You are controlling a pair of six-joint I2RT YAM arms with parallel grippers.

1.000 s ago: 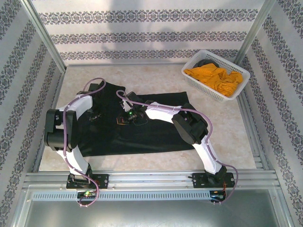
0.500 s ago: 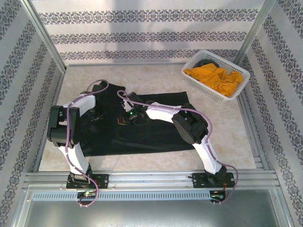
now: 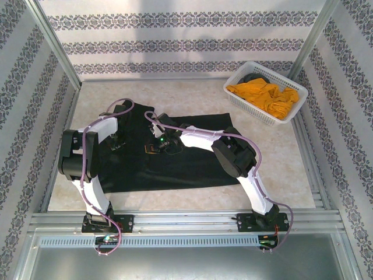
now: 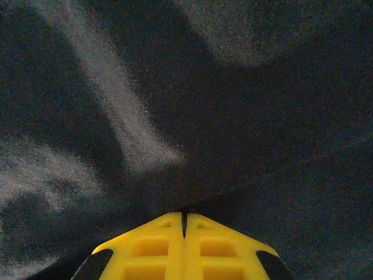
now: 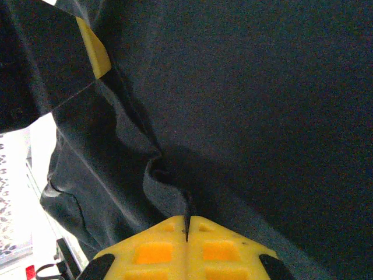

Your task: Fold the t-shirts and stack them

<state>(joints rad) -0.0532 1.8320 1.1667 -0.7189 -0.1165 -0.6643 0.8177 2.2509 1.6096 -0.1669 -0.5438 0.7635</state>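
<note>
white basket [image 3: 245, 105] with mustard-orange t-shirt [image 3: 265, 96] (far right), apart from black t-shirt [image 3: 180, 166]

You have the spread t-shirt [image 3: 175, 166] lying in the middle; the bunched t-shirt [image 3: 262, 93] sits in the basket [image 3: 245, 106], far right

No writing, brand, number or sign can be read anywhere, neither on the black t-shirt [image 3: 175, 166] nor the white basket [image 3: 247, 108].
</note>
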